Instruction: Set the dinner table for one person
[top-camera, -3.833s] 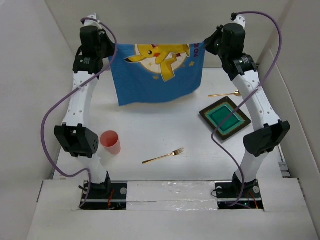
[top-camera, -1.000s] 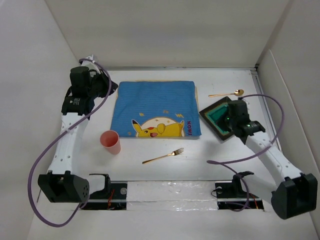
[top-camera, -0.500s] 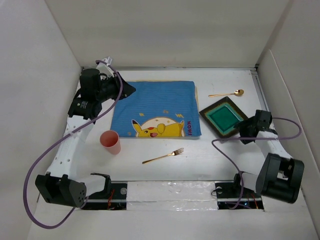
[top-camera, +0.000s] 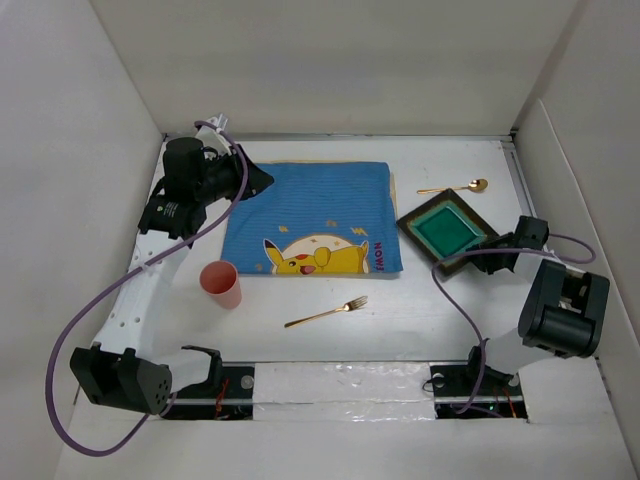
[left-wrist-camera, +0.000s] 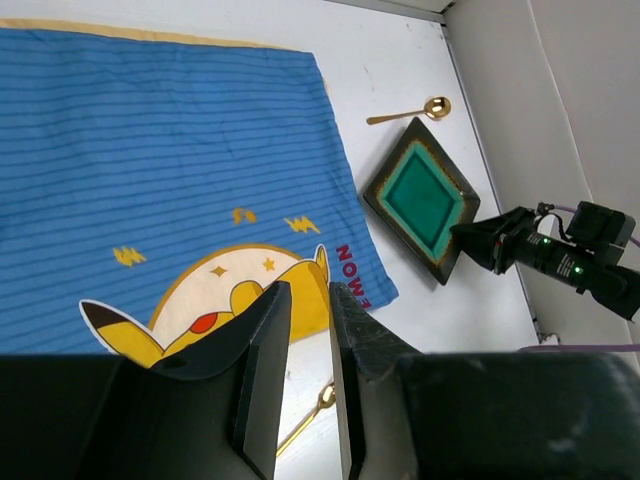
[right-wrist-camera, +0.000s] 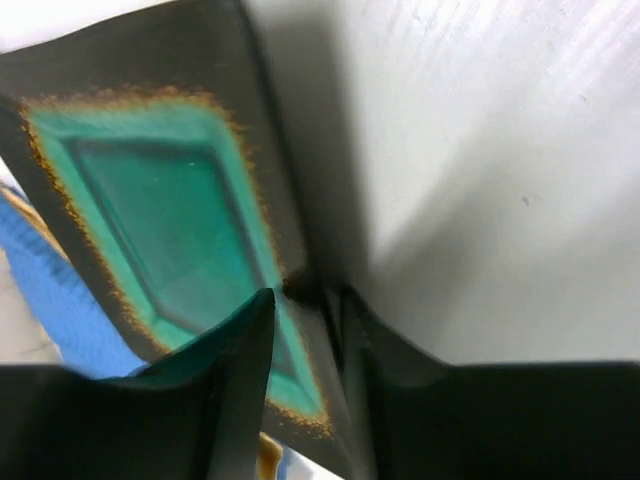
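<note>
The dinner table (top-camera: 440, 320) is the white tabletop. A blue cartoon mat (top-camera: 310, 215) lies flat at its middle back. A dark square plate (top-camera: 447, 230) with a green centre lies right of the mat. My right gripper (top-camera: 492, 243) is at the plate's near right rim. In the right wrist view the gripper (right-wrist-camera: 300, 295) is closed on that rim (right-wrist-camera: 262, 190), one finger over the green well, one outside. My left gripper (top-camera: 265, 180) hovers over the mat's far left corner. In the left wrist view it (left-wrist-camera: 308, 290) is slightly open and empty.
A gold spoon (top-camera: 455, 187) lies behind the plate. A gold fork (top-camera: 327, 313) lies in front of the mat. A pink cup (top-camera: 221, 285) stands upright at the mat's near left. White walls enclose the back and sides.
The mat, held up by both grippers earlier, now lies flat and released. My right gripper has swung down and closed in on the plate's rim. My left gripper has moved well toward the front and slightly right.
</note>
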